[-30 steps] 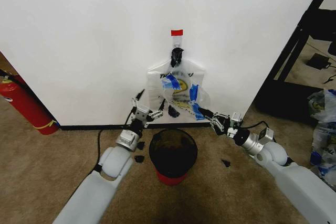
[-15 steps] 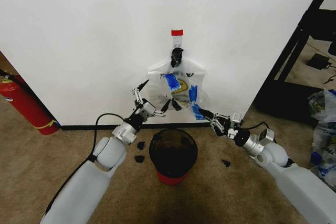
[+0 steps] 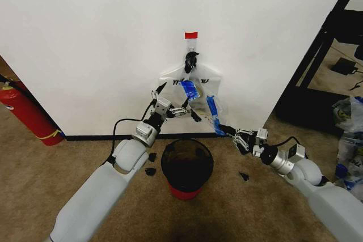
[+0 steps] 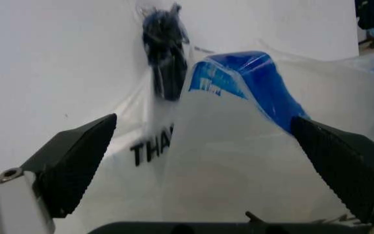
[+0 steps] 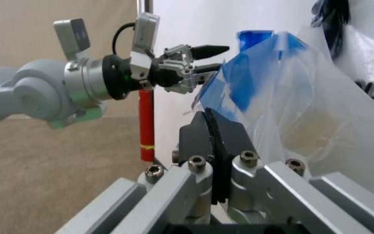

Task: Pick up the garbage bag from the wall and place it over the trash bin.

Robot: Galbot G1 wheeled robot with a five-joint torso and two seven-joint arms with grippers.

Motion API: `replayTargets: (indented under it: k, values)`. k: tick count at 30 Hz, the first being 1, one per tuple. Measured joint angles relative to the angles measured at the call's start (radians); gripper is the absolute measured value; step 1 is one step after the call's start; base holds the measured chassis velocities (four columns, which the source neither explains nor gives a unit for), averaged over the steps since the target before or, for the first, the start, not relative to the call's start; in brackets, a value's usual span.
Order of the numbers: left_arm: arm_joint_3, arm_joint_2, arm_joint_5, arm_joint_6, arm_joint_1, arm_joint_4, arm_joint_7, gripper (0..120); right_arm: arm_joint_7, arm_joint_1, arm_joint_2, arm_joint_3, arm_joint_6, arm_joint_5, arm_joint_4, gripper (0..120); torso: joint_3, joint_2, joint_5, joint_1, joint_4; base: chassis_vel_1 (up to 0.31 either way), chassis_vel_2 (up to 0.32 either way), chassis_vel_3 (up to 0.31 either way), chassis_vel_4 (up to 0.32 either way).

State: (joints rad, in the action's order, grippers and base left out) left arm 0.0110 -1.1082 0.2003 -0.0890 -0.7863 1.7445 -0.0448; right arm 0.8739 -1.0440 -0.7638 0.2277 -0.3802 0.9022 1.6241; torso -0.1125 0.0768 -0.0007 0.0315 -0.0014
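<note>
The garbage bag point(image 3: 198, 86) hangs flat against the white wall point(image 3: 96, 43) from a black knot on a hook under a red tape strip point(image 3: 191, 35). My left gripper point(image 3: 174, 103) is open at the bag's left middle. In the left wrist view its two dark fingertips point(image 4: 76, 156) spread either side of the bag point(image 4: 233, 165), over the "THA" print. My right gripper point(image 3: 225, 131) is shut on the bag's blue-printed lower right corner and draws it out from the wall; its fingers point(image 5: 210, 139) are pressed together at the plastic point(image 5: 304, 126). The black trash bin point(image 3: 187, 164) with a red base stands on the carpet below.
A red fire extinguisher point(image 3: 25, 111) leans at the left by the baseboard. A black rack frame point(image 3: 317, 55) and filled plastic bags point(image 3: 349, 134) stand at the right. Small black scraps point(image 3: 151, 164) lie on the carpet beside the bin.
My left gripper has shifted slightly at the bag's left middle, staying open. My right gripper has pulled the held corner slightly down and to the right.
</note>
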Motion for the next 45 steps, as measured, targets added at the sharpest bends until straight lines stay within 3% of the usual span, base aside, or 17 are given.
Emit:
replayTargets:
  k: [15,19,24,30,39,45]
  values:
    - [0.032,-0.005,-0.028,0.005,-0.021,0.011,0.052,100,-0.009,-0.004,-0.003,0.011,-0.014,-0.016,-0.014,0,0.0,0.0,-0.0001,0.0,0.0,0.0,0.0,0.0,0.0]
    - [0.041,-0.027,-0.081,0.0,-0.02,-0.023,0.054,100,-0.011,-0.001,-0.005,0.007,-0.017,-0.016,-0.02,0,0.0,0.0,-0.0001,0.0,0.0002,0.0,0.0,0.0,0.0]
    - [0.046,-0.067,-0.124,0.017,0.021,-0.086,0.015,100,-0.005,-0.005,-0.005,0.005,-0.018,-0.017,-0.022,0,0.0,0.0,-0.0001,0.0,-0.0002,0.0,0.0,0.0,0.0]
    - [0.056,-0.103,-0.182,0.099,0.086,-0.157,-0.057,100,0.0,-0.011,-0.009,0.006,-0.022,-0.019,-0.024,0,0.0,0.0,0.0,0.0,-0.0001,0.0,0.0,0.0,0.0]
    - [0.036,-0.094,-0.221,0.119,0.077,-0.164,-0.115,100,0.007,-0.008,-0.014,0.008,-0.028,-0.019,-0.038,0,0.0,0.0,-0.0001,0.0,0.0,0.0,0.0,0.0,0.0]
    - [-0.004,-0.072,-0.242,0.136,0.02,-0.104,-0.15,100,0.007,0.001,-0.014,0.009,-0.029,-0.017,-0.049,0,0.0,0.0,-0.0001,0.0,0.0001,0.0,0.0,0.0,0.0]
